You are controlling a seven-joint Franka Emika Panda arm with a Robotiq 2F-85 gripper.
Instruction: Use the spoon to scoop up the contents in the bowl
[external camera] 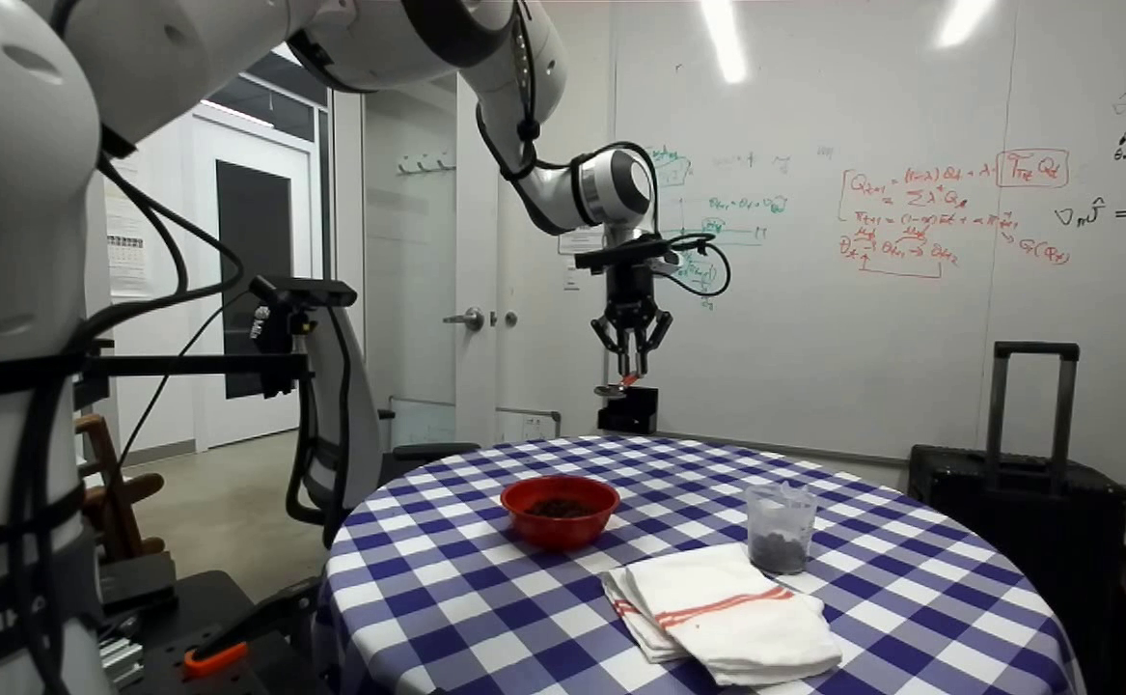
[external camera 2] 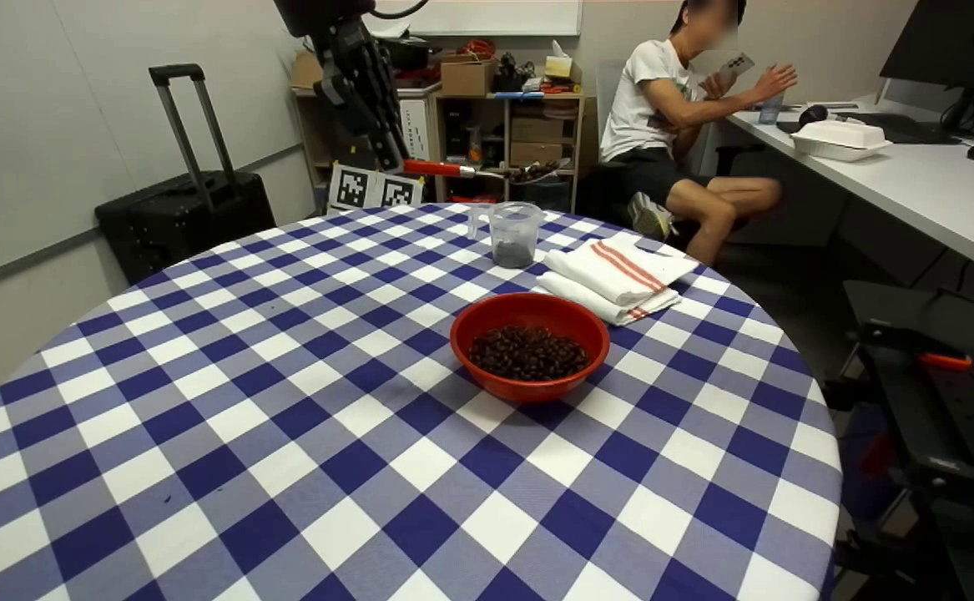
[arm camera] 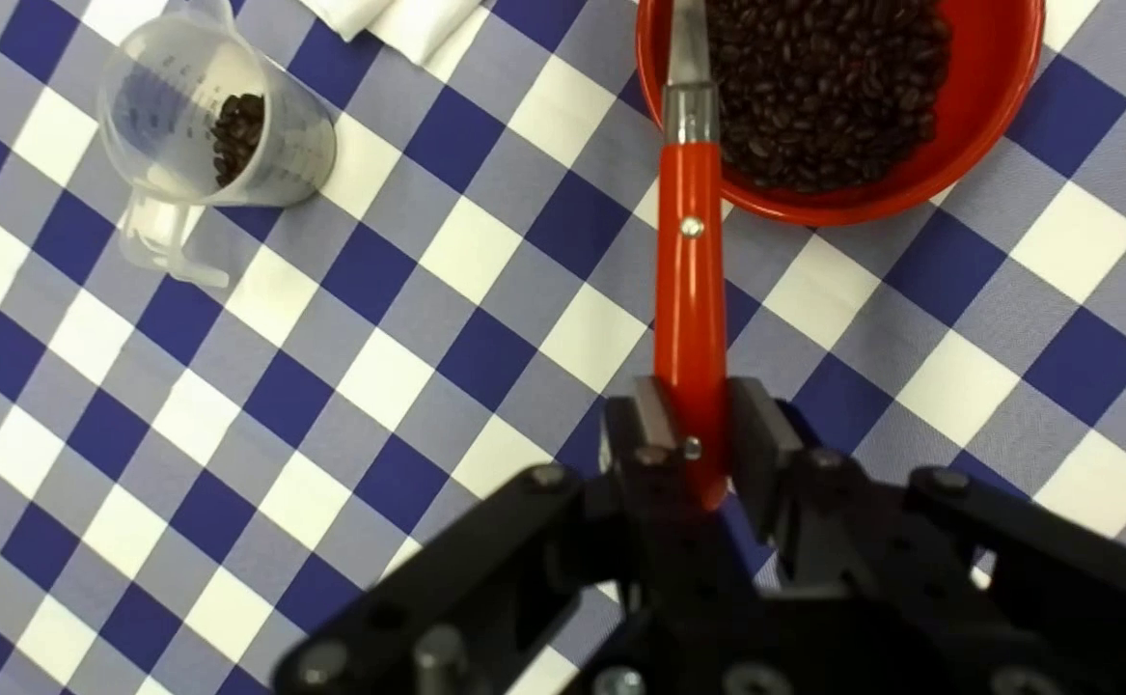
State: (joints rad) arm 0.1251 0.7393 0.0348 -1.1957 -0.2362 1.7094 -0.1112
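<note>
"One red-handled metal spoon (external camera 2: 453, 169): why held roughly level?"

"Presumably to retain small dark beans (external camera 2: 528, 173). I observe the black two-fingered gripper (arm camera: 702, 420) clamping the handle (arm camera: 689, 290); round red bowl (arm camera: 982, 87): upper right, wrist view."

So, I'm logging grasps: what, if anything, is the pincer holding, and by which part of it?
The spoon, by its red handle: the pincer grips it near the butt end.
</note>
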